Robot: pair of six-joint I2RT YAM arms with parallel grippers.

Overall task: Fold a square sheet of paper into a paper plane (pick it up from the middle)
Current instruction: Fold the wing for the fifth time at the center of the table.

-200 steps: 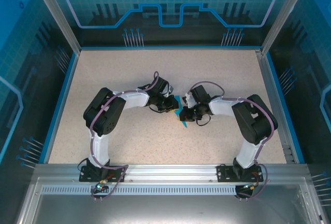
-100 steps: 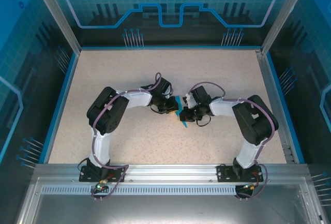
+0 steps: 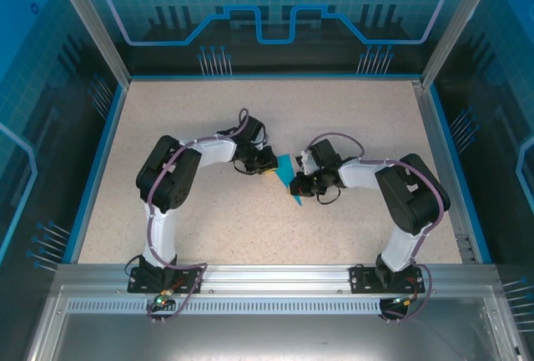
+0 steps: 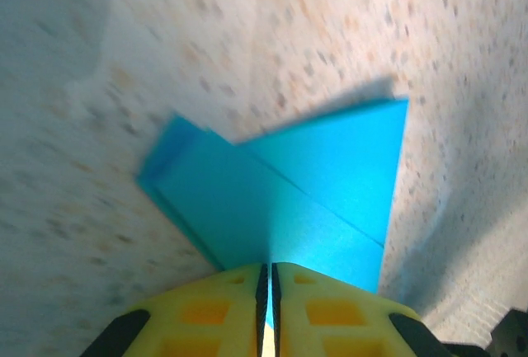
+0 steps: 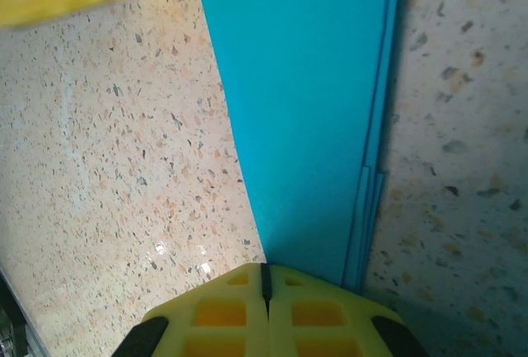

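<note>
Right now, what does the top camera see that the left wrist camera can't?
Top camera: the whole left arm and right arm, meeting over the speckled table. Left wrist camera: creases and layered edges on the paper plane, just in front of the left gripper. Shared: the paper plane and the table.

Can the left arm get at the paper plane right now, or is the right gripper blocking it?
Yes, it seems so: the left gripper is close to one edge of the paper plane, while the right gripper pinches another edge, apart from it.
</note>
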